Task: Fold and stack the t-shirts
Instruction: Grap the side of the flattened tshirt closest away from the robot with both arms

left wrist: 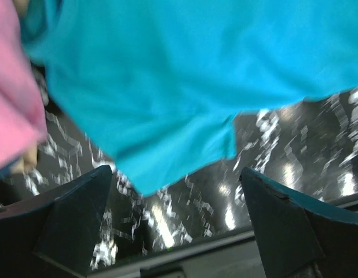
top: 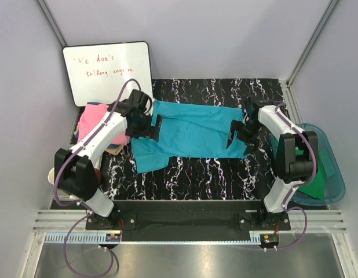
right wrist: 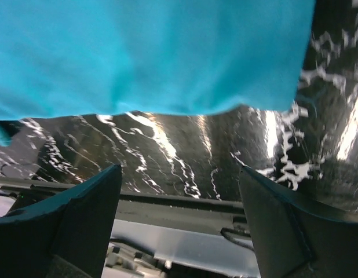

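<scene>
1. Table (top: 190,174): black top with white marbling. We see both arm bases at its near edge.
2. Left gripper (top: 157,126): over the teal shirt's left edge. In the wrist view its fingers (left wrist: 75,214) stand wide apart with nothing between them, only cloth and table showing beyond.
3. Right gripper (top: 232,134): at the teal shirt's right edge. Its fingers (right wrist: 283,220) are likewise spread wide and hold nothing.
4. Teal shirt (top: 190,133): spread mostly flat across the middle of the table between the two grippers. One corner reaches toward the near left, and the far edge runs close to the table's back. The wrist views are blurred, but neither gripper touches the cloth.
5. Tub (top: 336,174): translucent blue, off the table's right side, beside the right arm.
6. Green shirt (top: 318,176): lying inside the tub.
7. Pink shirt (top: 95,120): bunched at the table's left edge, just beside the teal shirt and partly behind the left arm.
8. Whiteboard (top: 106,69): propped against the back wall at far left, bearing red handwriting.
</scene>
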Tool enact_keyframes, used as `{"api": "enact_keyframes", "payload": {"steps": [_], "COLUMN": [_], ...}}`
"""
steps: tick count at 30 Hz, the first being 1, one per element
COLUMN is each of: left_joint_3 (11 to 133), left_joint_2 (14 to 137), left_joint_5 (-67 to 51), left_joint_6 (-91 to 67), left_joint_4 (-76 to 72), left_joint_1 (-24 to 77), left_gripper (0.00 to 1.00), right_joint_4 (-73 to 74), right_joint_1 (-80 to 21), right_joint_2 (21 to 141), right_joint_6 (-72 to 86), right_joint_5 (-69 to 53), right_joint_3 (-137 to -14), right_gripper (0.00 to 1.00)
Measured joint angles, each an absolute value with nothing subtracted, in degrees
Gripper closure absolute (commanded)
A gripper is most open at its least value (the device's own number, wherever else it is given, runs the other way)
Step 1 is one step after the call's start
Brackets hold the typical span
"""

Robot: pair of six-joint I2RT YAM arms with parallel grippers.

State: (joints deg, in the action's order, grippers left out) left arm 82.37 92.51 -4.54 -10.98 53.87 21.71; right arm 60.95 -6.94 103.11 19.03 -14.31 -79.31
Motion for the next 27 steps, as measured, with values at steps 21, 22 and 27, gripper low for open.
{"api": "enact_keyframes", "payload": {"steps": [21, 22, 27], "left_joint_3": [68.2, 68.2, 69.1], "left_joint_2": [97.8, 98.9, 103.0], "left_joint_5": [7.0, 7.4, 8.9], "left_joint_6": [-14.9, -14.9, -14.9], "left_joint_4": [56.8, 56.7, 55.8], "left_joint_1": [41.3, 41.6, 41.9], "left_gripper": [0.02, 0.02, 0.02], "right_joint_4": [48.7, 48.0, 44.6], "right_joint_1": [-4.2, -4.2, -4.2], "right_joint_2": [99.9, 100.4, 103.2], "right_joint_6": [29.2, 29.2, 29.1], "right_joint_5": [-5.6, -5.6, -6.0], "right_joint_3": [-66.8, -66.8, -66.8], "right_gripper": [0.58, 0.6, 0.86]}}
